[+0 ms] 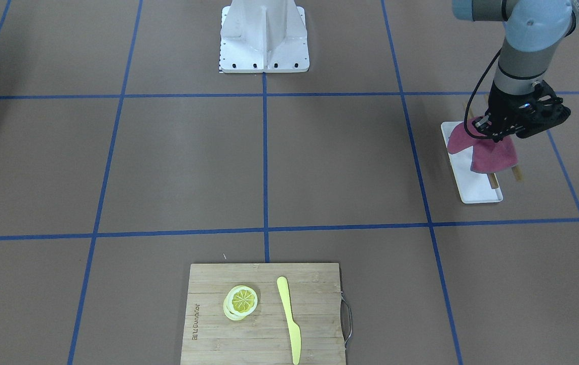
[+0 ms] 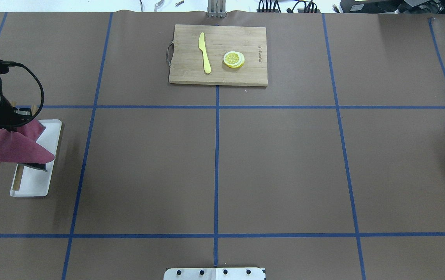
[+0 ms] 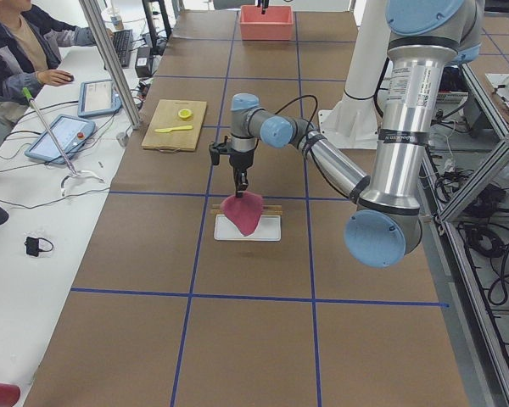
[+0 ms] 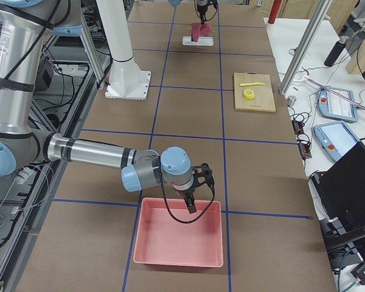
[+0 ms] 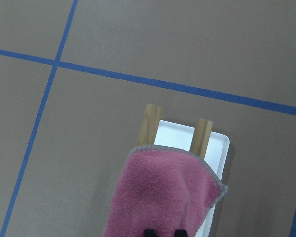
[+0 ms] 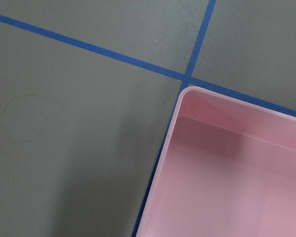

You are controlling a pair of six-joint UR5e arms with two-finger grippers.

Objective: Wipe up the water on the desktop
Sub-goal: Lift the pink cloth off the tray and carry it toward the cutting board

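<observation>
The desktop is matte brown with blue tape lines; I see no clear water on it. My left gripper is shut on a magenta cloth and holds it hanging just above a white tray. In the left wrist view the cloth fills the bottom centre, with the gripper at the frame edge. My right gripper hangs over a pink bin. It is open.
Two wooden sticks lie under the cloth. A bamboo cutting board holds a lemon slice and a yellow knife. The robot base stands mid-table. A faint curved outline marks the desktop beside the bin.
</observation>
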